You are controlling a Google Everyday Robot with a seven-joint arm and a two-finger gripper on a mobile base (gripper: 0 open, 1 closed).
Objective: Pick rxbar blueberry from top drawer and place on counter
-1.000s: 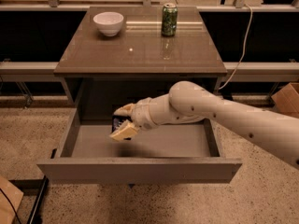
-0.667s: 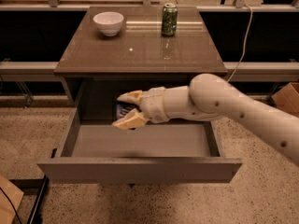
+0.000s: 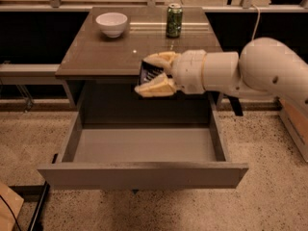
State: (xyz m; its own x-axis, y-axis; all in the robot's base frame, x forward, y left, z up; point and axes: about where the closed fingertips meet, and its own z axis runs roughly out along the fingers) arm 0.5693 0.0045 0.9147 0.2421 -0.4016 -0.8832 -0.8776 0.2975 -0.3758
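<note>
My gripper is shut on the rxbar blueberry, a small dark-wrapped bar seen between the cream fingers. The gripper hangs higher than the front edge of the counter, above the back of the open top drawer. The drawer is pulled out wide and its light grey floor shows nothing on it. My white arm reaches in from the right.
A white bowl stands at the back left of the counter and a green soda can at the back middle. A cable hangs behind the cabinet on the right. Speckled beige floor surrounds the cabinet. A cardboard box edge sits at right.
The gripper has risen with the bar from inside the drawer up past the height of the counter's front edge, and the arm has lifted with it.
</note>
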